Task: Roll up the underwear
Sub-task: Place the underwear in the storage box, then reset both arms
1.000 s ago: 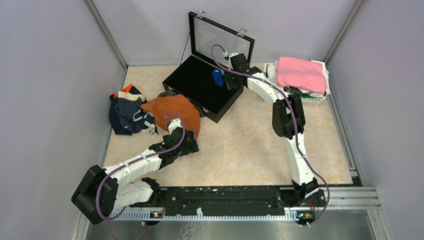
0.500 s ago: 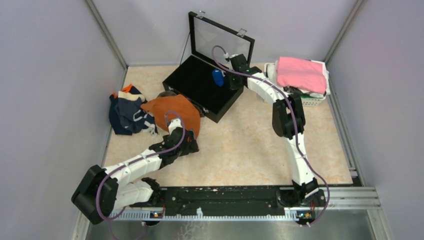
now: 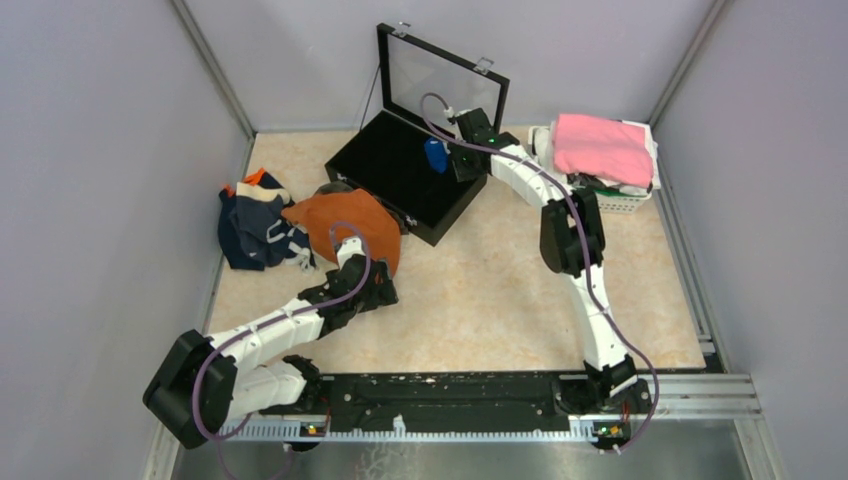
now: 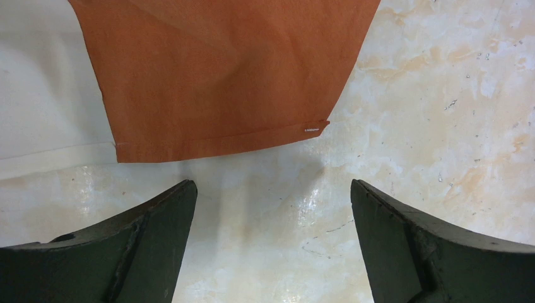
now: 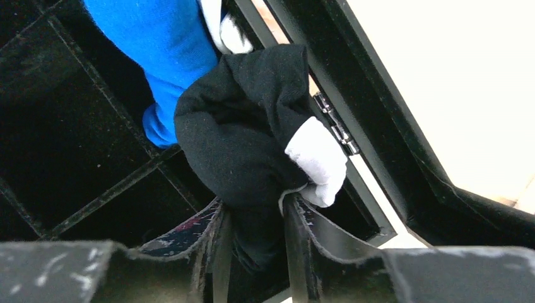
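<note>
The left arm (image 3: 270,325) lies low across the desk (image 3: 480,290), bent toward the orange underwear (image 4: 221,76). The left fingers (image 4: 145,240) stand wide apart just short of its hem, not touching it. The right arm (image 3: 570,230) stretches far to the black box (image 3: 385,170). There the right fingers (image 5: 315,227) are clamped on the black underwear (image 5: 240,139), over a compartment beside the blue underwear (image 5: 164,44).

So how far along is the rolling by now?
Done: one blue roll sits in the black box. In hand: the right gripper holds a black pair over the box. Remaining: the orange pair lies flat before the open left gripper, plus the dark pile.
</note>
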Controlling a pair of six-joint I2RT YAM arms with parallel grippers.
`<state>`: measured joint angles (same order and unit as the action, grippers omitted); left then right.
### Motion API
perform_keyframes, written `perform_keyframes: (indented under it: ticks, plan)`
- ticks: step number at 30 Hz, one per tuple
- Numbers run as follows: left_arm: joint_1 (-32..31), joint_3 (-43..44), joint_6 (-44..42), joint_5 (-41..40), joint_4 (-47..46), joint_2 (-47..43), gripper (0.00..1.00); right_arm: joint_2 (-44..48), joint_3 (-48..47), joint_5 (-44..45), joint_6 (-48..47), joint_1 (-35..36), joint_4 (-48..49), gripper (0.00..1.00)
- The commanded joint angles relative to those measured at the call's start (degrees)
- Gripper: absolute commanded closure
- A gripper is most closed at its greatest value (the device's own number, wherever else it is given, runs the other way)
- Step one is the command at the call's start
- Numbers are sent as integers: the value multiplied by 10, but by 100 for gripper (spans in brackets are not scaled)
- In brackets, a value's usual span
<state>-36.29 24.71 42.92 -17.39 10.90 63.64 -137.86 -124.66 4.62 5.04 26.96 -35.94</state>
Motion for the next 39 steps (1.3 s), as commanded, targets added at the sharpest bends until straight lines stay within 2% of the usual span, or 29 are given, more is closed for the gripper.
perform_keyframes:
  ticks: [1,10,17,22,28,31,36,39]
  plan:
    - [4,0,-1,7,15,-1,2,39,24,13,-11,-10,2,60]
    - [5,11,-2,0,28,-14,2,134,53,-17,-13,-9,53,35]
    - [6,22,-7,-10,36,-27,2,244,135,-64,-10,-10,86,30]
    - [6,34,-21,-25,43,-77,1,373,264,-106,2,-9,134,25]
    - [7,84,-53,-67,65,-140,1,593,499,-108,48,-10,256,21]
    - [6,113,-66,-91,84,-156,1,698,606,-102,67,-10,300,15]
    - [7,155,-90,-129,119,-182,1,848,702,-42,51,-10,256,2]
    - [7,180,-106,-151,152,-197,1,935,740,-9,52,-10,208,1]
